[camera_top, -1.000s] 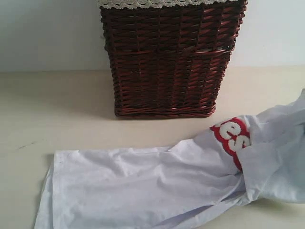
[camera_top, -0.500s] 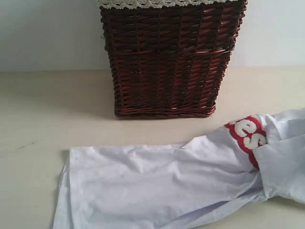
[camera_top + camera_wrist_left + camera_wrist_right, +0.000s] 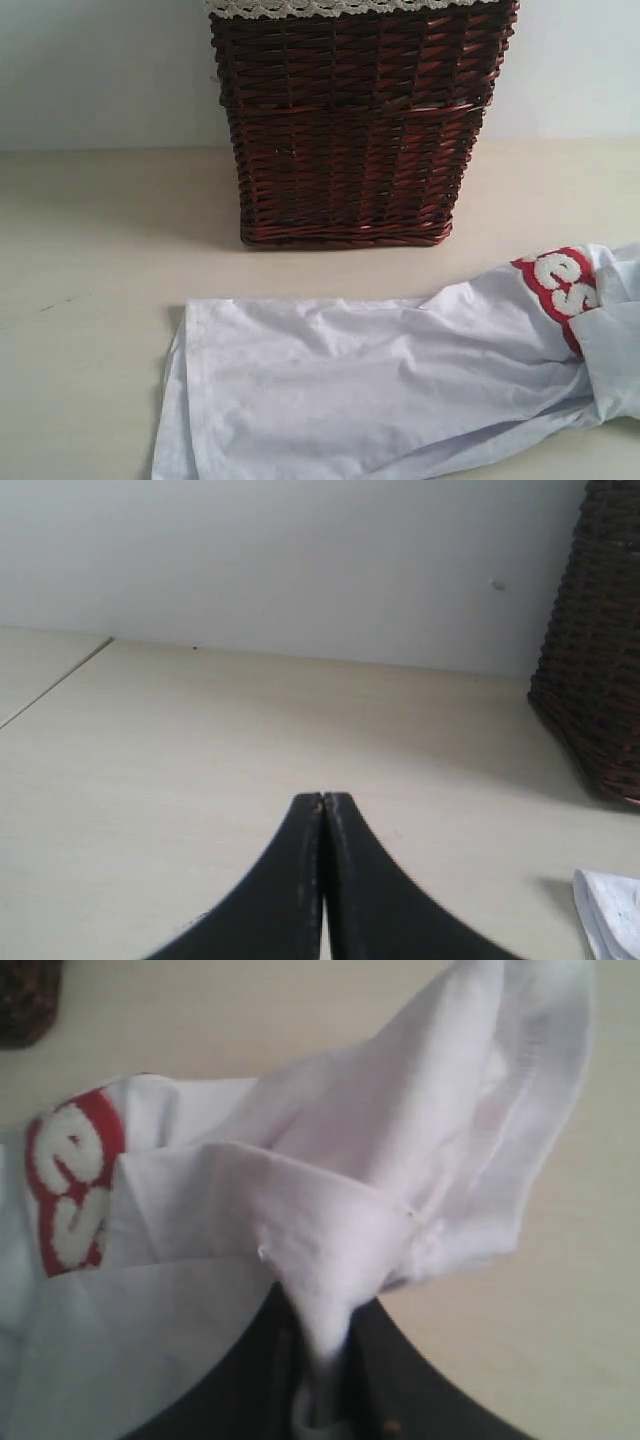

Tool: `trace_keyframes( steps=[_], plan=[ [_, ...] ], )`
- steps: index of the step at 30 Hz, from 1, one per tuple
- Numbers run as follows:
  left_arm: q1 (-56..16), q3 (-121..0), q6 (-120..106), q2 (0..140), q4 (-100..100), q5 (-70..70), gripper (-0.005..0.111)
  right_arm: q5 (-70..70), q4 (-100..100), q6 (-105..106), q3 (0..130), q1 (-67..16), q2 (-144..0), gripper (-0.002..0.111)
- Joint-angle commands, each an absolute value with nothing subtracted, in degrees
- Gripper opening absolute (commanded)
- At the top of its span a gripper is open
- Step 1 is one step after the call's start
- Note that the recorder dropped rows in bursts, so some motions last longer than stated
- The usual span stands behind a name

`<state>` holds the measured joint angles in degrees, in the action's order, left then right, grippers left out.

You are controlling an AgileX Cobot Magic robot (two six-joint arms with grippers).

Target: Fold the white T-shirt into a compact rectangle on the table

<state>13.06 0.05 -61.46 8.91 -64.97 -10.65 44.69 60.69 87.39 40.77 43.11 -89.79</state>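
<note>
I have the right end effector (image 3: 325, 1360) pinching the shirt (image 3: 380, 390), left end effector (image 3: 323, 810) closed, empty; no fold made yet.

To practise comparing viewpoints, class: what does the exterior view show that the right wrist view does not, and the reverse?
Only the exterior view: the wicker basket seen across its whole front with its lace trim, and the white T-shirt stretched out with its left end lying flat. Only the right wrist view: the right hand shut on a bunched fold of the shirt. Both: the shirt's red-edged letters and the pale table.
</note>
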Motion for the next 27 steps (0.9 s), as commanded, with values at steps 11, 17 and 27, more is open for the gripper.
trace_keyframes(
  steps=[11, 17, 27],
  plan=[
    [13.19, 0.0, -61.21, 8.66, -64.82, -10.81, 0.0, 51.06, 71.03, 90.28, 41.57, 28.36, -83.74, 0.0],
    [13.19, 0.0, -61.21, 8.66, -64.82, -10.81, 0.0, 51.06, 79.41, 89.55, 41.57, 21.02, -80.03, 0.0],
    [13.19, 0.0, -61.21, 8.66, -64.82, -10.81, 0.0, 46.86, 79.94, 86.26, 41.57, 15.67, -79.28, 0.0]
  ],
)
